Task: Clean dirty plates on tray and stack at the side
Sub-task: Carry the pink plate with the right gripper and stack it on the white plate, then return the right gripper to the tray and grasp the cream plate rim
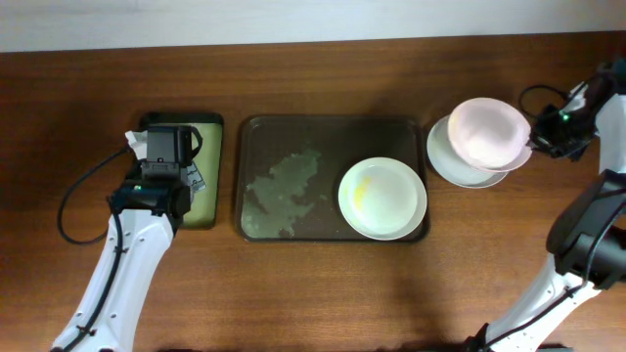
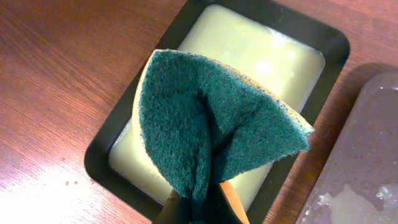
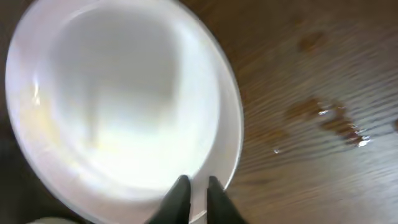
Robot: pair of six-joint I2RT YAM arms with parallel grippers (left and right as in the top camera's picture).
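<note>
One white plate (image 1: 382,198) with a yellowish smear lies at the right end of the dark brown tray (image 1: 256,132). A second plate (image 1: 452,164) lies on the table right of the tray. My right gripper (image 1: 535,135) is shut on the rim of a third, pinkish-white plate (image 1: 487,132), held tilted above the second; it fills the right wrist view (image 3: 118,99), fingers (image 3: 198,186) pinching its edge. My left gripper (image 2: 202,208) is shut on a folded green sponge (image 2: 211,124) over the small black tray (image 2: 106,146) with yellow-green inside.
The brown tray's left and middle hold a wet, soapy smear (image 1: 284,191). The small black tray (image 1: 210,210) sits left of it. Water drops (image 3: 336,121) lie on the wood near the held plate. Cables trail behind both arms.
</note>
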